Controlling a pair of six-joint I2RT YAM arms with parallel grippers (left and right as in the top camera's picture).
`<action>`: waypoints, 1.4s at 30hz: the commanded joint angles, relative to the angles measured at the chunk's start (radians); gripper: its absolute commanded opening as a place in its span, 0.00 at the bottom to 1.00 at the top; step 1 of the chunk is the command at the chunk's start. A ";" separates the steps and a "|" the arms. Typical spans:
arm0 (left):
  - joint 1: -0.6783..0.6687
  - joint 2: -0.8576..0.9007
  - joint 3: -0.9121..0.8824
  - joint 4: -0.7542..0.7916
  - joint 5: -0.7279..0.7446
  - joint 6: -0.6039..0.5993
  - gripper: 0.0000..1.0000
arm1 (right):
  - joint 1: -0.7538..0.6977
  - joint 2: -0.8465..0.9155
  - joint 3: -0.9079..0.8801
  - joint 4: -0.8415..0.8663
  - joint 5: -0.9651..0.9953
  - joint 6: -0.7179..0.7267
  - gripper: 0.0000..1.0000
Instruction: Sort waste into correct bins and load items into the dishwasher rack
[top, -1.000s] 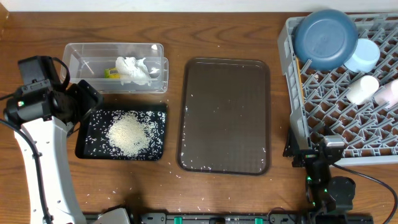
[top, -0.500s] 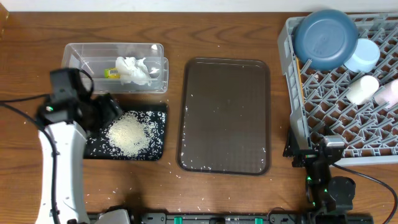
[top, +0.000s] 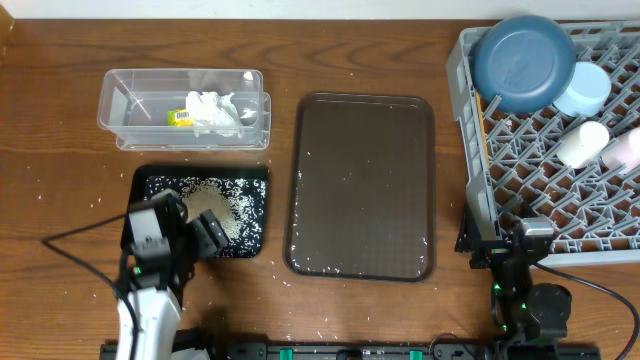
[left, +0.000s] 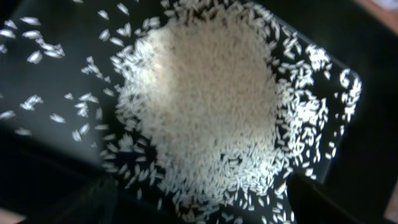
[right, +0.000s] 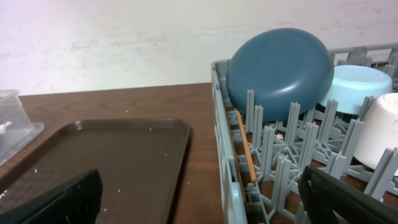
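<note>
Left pincer (top: 205, 235): my jaws are spread wide with nothing between them. They hang over the near edge of the black tray (top: 142, 180).
Right pincer (right: 202, 199): this one is also wide open and empty. It is low at the table's near edge, just beside the dishwasher rack (top: 520, 170).
Rice (left: 205, 106): the rice is heaped in the black tray right under my left wrist, with loose grains scattered around the heap.
How the rice handles: I judge it light and loose. The grains would slip out of any pinch, so I cannot pick them up directly.
Where to hold: I would take the tray by its rim. The tray looks stiff but shallow, so it must stay level or the grains will slide off.
Brown serving tray (top: 360, 185): it lies between the bins and the rack. A few stray grains are on it and more are on the table nearby.
Clear box (top: 120, 105): it sits beyond the black tray and holds the napkin (top: 215, 112) and the wrapper (top: 180, 117).
Rack contents: the plate (top: 522, 62) stands on edge and the bowl (top: 585, 90) is beside it. The two cups (top: 582, 142) and the chopsticks (right: 244, 146) are among the pegs.
</note>
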 joint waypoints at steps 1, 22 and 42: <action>-0.002 -0.076 -0.090 0.094 0.052 0.018 0.89 | -0.009 -0.007 -0.003 -0.001 -0.006 -0.006 0.99; -0.050 -0.436 -0.280 0.268 0.108 0.018 0.90 | -0.009 -0.007 -0.003 -0.001 -0.006 -0.006 0.99; -0.159 -0.737 -0.397 0.342 0.024 0.018 0.89 | -0.009 -0.006 -0.003 -0.001 -0.006 -0.006 0.99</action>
